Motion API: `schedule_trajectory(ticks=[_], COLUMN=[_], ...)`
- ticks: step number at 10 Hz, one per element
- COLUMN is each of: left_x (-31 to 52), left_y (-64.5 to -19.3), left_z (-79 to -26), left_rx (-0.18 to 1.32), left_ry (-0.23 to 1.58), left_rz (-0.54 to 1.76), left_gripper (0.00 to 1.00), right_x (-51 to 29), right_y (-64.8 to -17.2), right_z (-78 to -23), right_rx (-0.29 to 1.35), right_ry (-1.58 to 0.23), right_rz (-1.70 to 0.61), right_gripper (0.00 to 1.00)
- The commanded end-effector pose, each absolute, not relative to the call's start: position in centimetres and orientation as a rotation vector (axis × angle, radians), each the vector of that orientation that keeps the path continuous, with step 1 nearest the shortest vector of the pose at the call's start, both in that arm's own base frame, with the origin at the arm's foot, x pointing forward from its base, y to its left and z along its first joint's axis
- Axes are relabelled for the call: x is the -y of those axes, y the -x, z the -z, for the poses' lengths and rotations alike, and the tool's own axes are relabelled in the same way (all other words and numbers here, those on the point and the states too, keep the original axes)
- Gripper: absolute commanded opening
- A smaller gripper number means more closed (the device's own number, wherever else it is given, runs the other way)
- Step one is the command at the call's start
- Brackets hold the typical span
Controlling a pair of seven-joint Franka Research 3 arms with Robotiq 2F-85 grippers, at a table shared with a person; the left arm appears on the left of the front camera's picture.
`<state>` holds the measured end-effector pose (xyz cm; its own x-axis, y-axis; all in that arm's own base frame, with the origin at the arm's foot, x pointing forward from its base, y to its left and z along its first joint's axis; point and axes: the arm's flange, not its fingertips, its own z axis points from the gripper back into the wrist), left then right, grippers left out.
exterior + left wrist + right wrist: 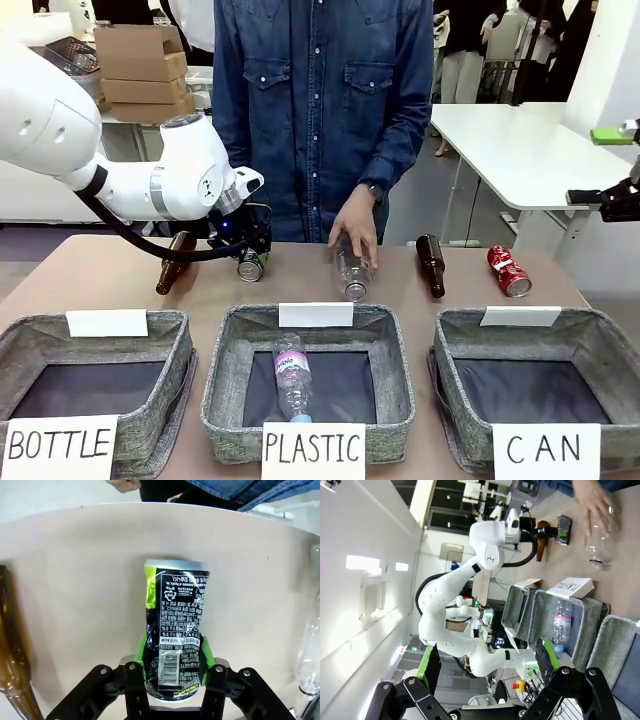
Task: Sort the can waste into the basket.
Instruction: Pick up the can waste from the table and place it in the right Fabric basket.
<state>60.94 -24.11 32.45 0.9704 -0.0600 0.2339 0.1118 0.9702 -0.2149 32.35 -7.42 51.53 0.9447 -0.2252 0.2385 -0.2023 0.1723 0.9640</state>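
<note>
Table: pale tan top (90,270), with a person in a denim shirt standing at its far edge and white tables in the room behind.
Baskets: three grey woven ones sit in a row along the near edge, signed BOTTLE (180,360), PLASTIC (222,370) and CAN.
CAN basket: at the near right corner (447,350), with a dark floor and a white sign (546,450) on its front wall.
Black can: lies on its side near the far edge, left of the middle (176,630). It is black with white small print, a barcode, a yellow-green stripe, a silver rim and a creased skin.
Left gripper: clamped on the black can (174,651), green pads pressed on both its sides near the end that faces the robot.
Red can: dented, on its side toward the far right corner (509,271), behind the CAN basket, with its silver end toward the near edge.
Right gripper: jaws spread wide with nothing between them (487,660), up off the table.
Neighbours: a brown bottle (175,262) lies just beside the black can on the left, apart from it. On the right, the person's hand (355,225) rests on a clear bottle (352,270). A second brown bottle (431,265) lies near the red can.
Open room: a bare strip of table runs between the row of waste and the baskets' far rims.
</note>
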Motion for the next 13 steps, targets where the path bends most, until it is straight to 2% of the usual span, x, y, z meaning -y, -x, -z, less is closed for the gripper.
schedule_trajectory(ticks=[1,3,5,8,9,10,13], left_x=[22.8,20.6,15.3,5.4,2.2,-1.8,-8.7], left_y=[-60.1,-59.2,-55.5,-46.3,-42.8,-38.7,-32.5], left_z=[-32.3,-34.5,-41.0,-50.6,-52.6,-54.7,-56.2], left_rx=[0.228,0.167,0.074,0.11,0.127,0.167,0.355], left_ry=[0.208,0.298,0.51,0.759,0.771,0.893,1.106], left_rz=[0.042,0.021,0.136,0.392,0.516,0.689,0.867], left_gripper=[0.0,0.0,0.0,0.0,0.0,0.0,0.0], right_x=[7.5,7.5,7.5,7.5,7.5,7.5,7.5], right_y=[-32.5,-32.5,-32.5,-32.5,-32.5,-32.5,-32.5], right_z=[-51.5,-51.5,-51.5,-51.5,-51.5,-51.5,-51.5], right_rx=[0.384,0.384,0.384,0.384,0.384,0.384,0.384], right_ry=[-1.413,-1.413,-1.413,-1.413,-1.413,-1.413,-1.413], right_rz=[-0.008,-0.008,-0.008,-0.008,-0.008,-0.008,-0.008], right_gripper=[1.0,1.0,1.0,1.0,1.0,1.0,1.0])
